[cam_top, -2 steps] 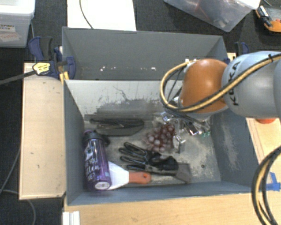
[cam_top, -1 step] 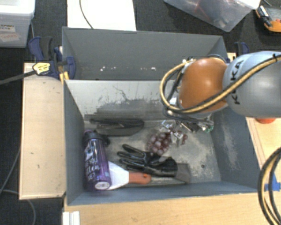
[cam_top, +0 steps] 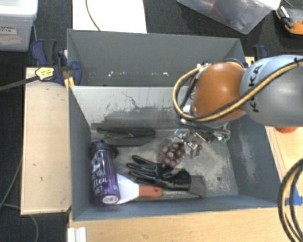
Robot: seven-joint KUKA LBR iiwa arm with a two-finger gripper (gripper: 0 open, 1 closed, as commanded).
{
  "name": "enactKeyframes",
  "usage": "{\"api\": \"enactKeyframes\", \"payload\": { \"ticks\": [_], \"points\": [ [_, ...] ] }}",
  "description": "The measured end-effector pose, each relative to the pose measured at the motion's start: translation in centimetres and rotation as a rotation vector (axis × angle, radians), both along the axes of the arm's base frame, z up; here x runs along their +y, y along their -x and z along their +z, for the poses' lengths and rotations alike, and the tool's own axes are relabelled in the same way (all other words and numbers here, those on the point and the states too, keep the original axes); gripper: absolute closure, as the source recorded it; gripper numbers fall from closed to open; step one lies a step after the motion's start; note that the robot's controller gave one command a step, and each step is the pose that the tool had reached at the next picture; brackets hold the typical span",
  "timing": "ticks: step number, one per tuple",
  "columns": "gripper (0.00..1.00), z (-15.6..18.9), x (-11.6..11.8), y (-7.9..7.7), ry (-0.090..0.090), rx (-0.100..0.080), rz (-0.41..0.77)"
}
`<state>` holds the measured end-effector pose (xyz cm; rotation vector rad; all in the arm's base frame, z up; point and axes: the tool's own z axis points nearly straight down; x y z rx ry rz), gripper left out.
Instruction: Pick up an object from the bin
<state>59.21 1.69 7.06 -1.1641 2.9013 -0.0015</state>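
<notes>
One purple bottle (cam_top: pixel 102 173), lettering unreadable, lies along the bin's (cam_top: pixel 151 59) left wall; the gripper (cam_top: pixel 191 144), spread or not I cannot tell, hangs above dark grapes (cam_top: pixel 170 154).

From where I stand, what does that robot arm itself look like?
The arm is a thick, rounded tube in smooth grey, with dark lettering printed along it. Its wrist wears a glossy orange dome-shaped cover, ringed by looping yellow and black cables. Below the cover sits a small silvery metal tool.
</notes>
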Motion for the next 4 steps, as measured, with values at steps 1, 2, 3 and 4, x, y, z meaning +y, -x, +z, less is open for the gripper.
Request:
{"api": "enactKeyframes", "payload": {
  "ticks": [1, 2, 3, 4],
  "points": [
    [1.00, 0.5, 0.0, 0.0, -0.001, -0.001, -0.002],
    [1.00, 2.3, 0.0, 0.2, -0.001, 0.005, -0.005],
    [1.00, 5.3, 0.0, 0.0, -0.001, -0.003, -0.006],
    [1.00, 7.2, 0.0, 0.0, -0.002, -0.002, -0.011]
  ]
}}
